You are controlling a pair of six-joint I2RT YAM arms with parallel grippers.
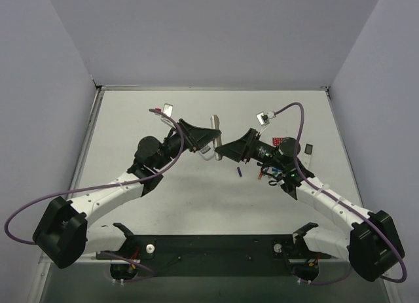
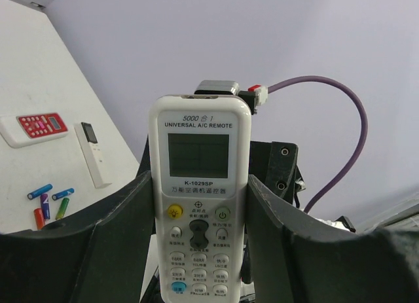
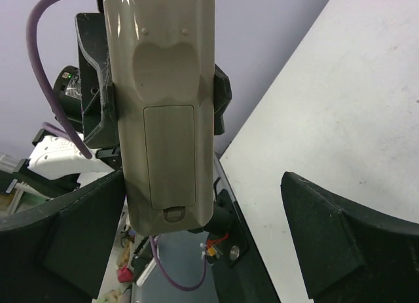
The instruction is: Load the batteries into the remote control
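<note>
My left gripper [image 1: 201,143] is shut on the white remote control [image 1: 211,137] and holds it on end above the middle of the table. In the left wrist view the remote [image 2: 200,185] faces me with its pale grey display, clamped at its sides between my fingers [image 2: 131,218]. My right gripper [image 1: 222,149] is open just behind it. The right wrist view shows the remote's tan-grey back [image 3: 163,74] with the battery cover [image 3: 169,156] closed, nearer my left-hand finger [image 3: 85,218]. Several batteries [image 2: 49,201] lie on the table; a blue one [image 1: 240,171] lies below the grippers.
A red flat remote [image 2: 39,126] and a white remote with a dark display [image 2: 91,152] lie on the table; in the top view they lie behind the right arm, the red one [image 1: 286,142] beside the white one [image 1: 306,149]. Purple cables loop from both wrists.
</note>
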